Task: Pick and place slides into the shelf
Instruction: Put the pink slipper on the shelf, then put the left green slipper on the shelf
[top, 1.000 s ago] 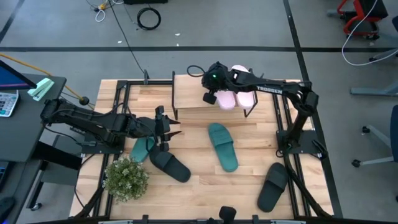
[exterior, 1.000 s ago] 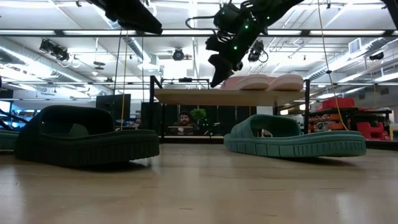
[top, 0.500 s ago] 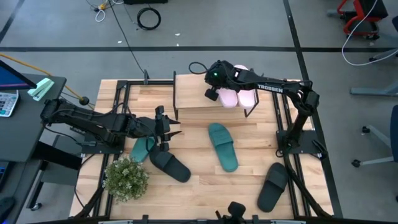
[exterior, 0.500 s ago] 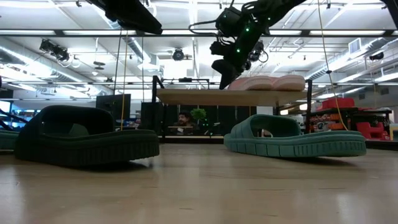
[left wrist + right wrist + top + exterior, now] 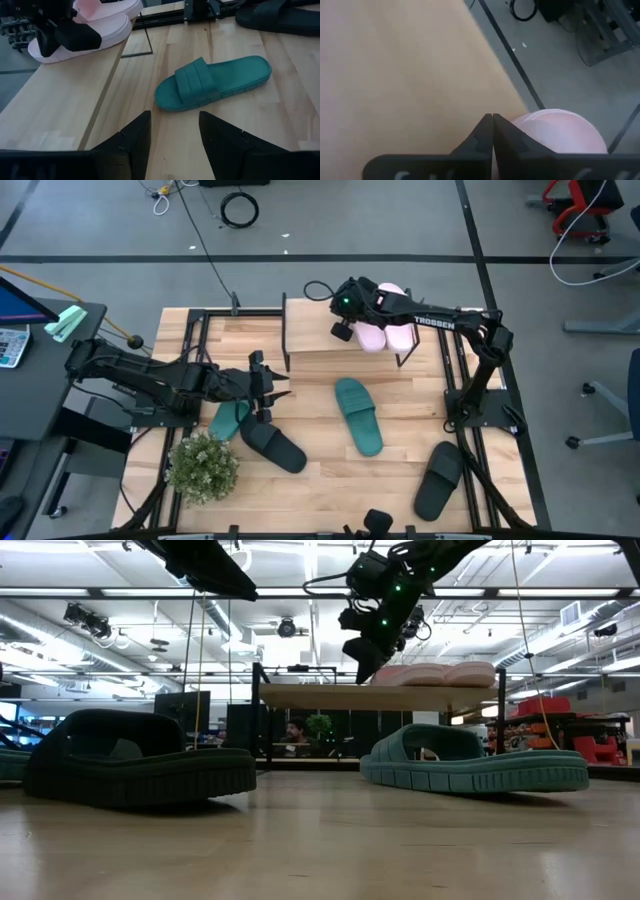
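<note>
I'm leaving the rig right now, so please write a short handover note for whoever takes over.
Right gripper: jaws shut, empty, over the shelf beside the two pink slides.
Left gripper: jaws open, empty, above the table's left side.
Done: both pink slides lie on the shelf top.
Left: teal slide mid-table, second teal slide and black slide near the left gripper, black slide at the right front.
</note>
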